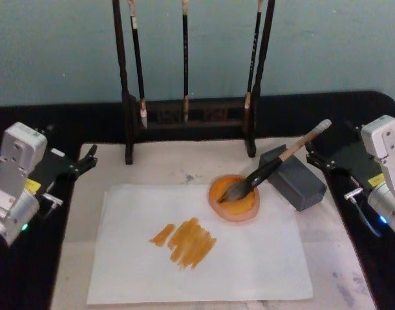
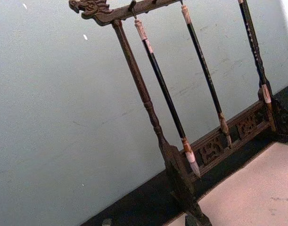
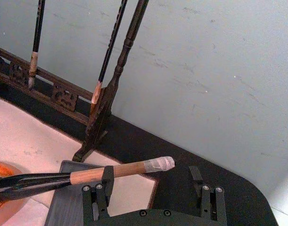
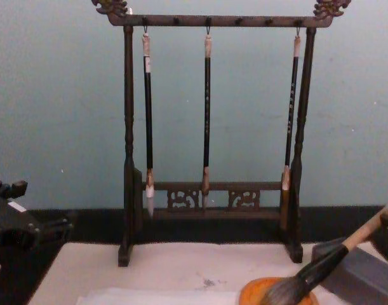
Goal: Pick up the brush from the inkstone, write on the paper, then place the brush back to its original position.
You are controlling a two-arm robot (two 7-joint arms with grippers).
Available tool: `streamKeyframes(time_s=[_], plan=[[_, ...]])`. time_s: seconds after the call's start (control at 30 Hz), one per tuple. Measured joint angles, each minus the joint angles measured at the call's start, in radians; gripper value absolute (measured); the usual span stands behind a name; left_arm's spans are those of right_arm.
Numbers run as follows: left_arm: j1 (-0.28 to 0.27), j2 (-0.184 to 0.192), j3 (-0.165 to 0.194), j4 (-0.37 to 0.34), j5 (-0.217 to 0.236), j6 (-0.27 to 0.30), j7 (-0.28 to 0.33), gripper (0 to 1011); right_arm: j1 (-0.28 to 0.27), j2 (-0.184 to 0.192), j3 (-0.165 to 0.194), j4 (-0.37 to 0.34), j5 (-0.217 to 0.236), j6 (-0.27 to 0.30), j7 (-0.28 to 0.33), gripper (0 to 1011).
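the thick calligraphy brush point(image 1: 278, 166), with a pale wooden handle, a black lower section and a white-wrapped top, lies tilted and free of any grasp. its bushy dark bristles rest in a round orange dish of ink point(image 1: 234, 200), its shaft leans across a dark grey rectangular block point(image 1: 300, 184), and its wrapped end points toward 2 o'clock. the dish sits at the 1 o'clock corner of the thin whitish sheet of paper point(image 1: 249, 265), which carries a patch of orange brush strokes point(image 1: 184, 242) near its middle. the paper lies flat on a pinkish-beige felt mat point(image 1: 333, 258) on the black tabletop point(image 1: 68, 126).

the right gripper point(image 3: 151, 181) hovers at 3 o'clock of the block, its jaws released and spread either side of the brush's wrapped end. one finger stands just beside the handle; i cannot tell whether it touches. the left gripper point(image 1: 88, 159) sits at 10 o'clock of the paper, at the mat's edge, jaws released and grasping nothing.

at 12 o'clock stands a dark carved wooden rack point(image 1: 184, 119) with three thin dark brushes point(image 1: 185, 58) hanging from it, before a pale blue-green wall point(image 1: 326, 51).
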Motion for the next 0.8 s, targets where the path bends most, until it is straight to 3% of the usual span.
streamKeyframes(time_s=[0.8], plan=[[0.0, 0.0, 0.0, 0.0, 0.0, 0.0, 0.0, 1009, 0.0, 0.0, 0.0, 0.0, 0.0, 0.0, 0.0, 1000]])
